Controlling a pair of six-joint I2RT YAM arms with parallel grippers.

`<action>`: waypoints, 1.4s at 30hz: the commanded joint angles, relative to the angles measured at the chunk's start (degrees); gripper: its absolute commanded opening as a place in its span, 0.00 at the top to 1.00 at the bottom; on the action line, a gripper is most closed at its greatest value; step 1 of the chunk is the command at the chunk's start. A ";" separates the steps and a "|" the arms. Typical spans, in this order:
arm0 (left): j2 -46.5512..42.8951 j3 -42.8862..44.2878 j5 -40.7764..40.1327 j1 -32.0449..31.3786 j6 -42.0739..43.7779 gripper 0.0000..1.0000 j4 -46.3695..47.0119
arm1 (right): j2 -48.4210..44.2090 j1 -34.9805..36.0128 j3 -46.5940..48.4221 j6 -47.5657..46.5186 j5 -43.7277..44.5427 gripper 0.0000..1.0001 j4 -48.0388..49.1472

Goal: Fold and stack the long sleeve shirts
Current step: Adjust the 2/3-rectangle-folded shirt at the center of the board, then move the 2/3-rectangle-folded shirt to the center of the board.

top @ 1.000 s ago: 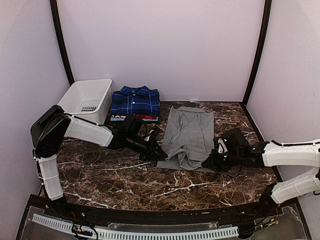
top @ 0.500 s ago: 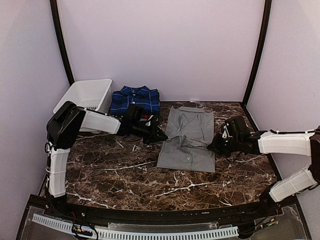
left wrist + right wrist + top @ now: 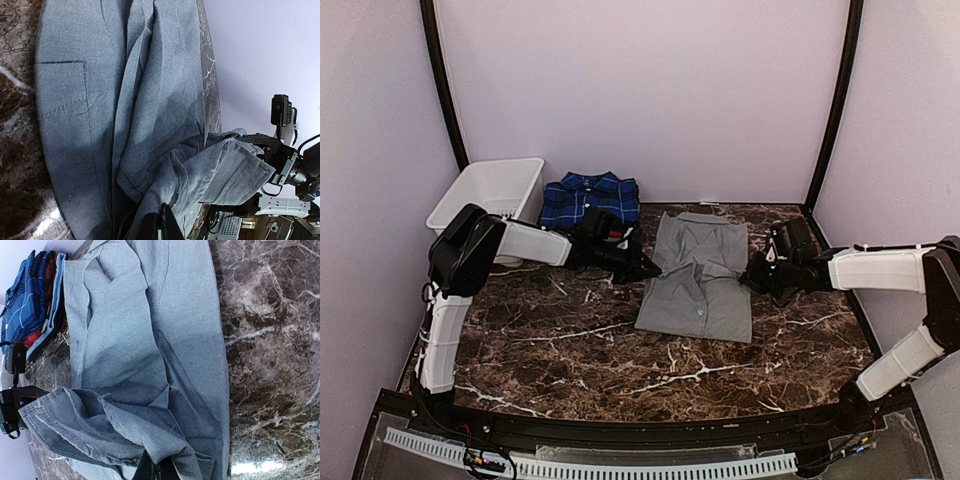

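The light grey shirt (image 3: 695,285) lies flat in the middle of the table, collar toward the far wall. My left gripper (image 3: 651,270) is shut on its left side and my right gripper (image 3: 752,277) on its right side, each holding a bunch of hem raised over the shirt's body. In the left wrist view the fingers (image 3: 161,224) pinch grey cloth (image 3: 100,100). In the right wrist view the fingers (image 3: 159,469) pinch grey cloth (image 3: 150,315) too. The folded dark blue plaid shirt (image 3: 588,200) tops a stack at the back, with a red-edged shirt (image 3: 612,234) under it.
A white plastic basket (image 3: 490,192) stands at the back left beside the stack. The dark marble table (image 3: 570,360) is bounded by walls on three sides. The stack (image 3: 25,295) also shows in the right wrist view.
Both grippers have carried the shirt's lower hem away from the table's front, up over the shirt toward the collar. The shirt's near part now lies doubled and shorter.
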 commanded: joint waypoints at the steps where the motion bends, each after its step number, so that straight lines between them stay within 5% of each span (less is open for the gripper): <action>1: 0.26 1.57 -2.35 0.25 0.17 0.97 0.41 | 2.51 -1.26 3.31 -2.66 1.57 0.99 -0.10; 4: 0.28 2.09 -4.25 0.41 0.37 0.93 -0.31 | 3.73 -1.87 5.03 -4.46 1.50 0.81 -1.38; 7: 0.07 2.81 -5.61 0.55 1.06 0.72 -1.14 | 4.54 -2.03 8.06 -7.11 1.89 0.60 -4.55; 11: 0.14 5.19 -6.80 1.18 2.52 0.56 -2.99 | 4.41 -1.88 11.59 -10.12 2.22 0.50 -8.00; 18: -2.52 6.47 -10.27 1.86 4.98 0.54 -7.07 | 4.66 1.78 12.98 -12.75 -0.60 0.51 -7.71; 28: -4.24 6.01 -8.54 -0.36 7.96 0.69 -6.08 | 11.32 1.02 14.48 -14.02 -4.43 0.70 -3.89; 36: 2.46 9.08 -6.06 -2.50 9.58 0.71 0.96 | 18.02 -4.22 15.13 -15.26 -8.36 0.73 -0.98; 42: 9.34 16.24 -9.04 -2.55 12.12 0.72 -4.19 | 21.02 -5.62 14.74 -15.90 -10.07 0.73 0.45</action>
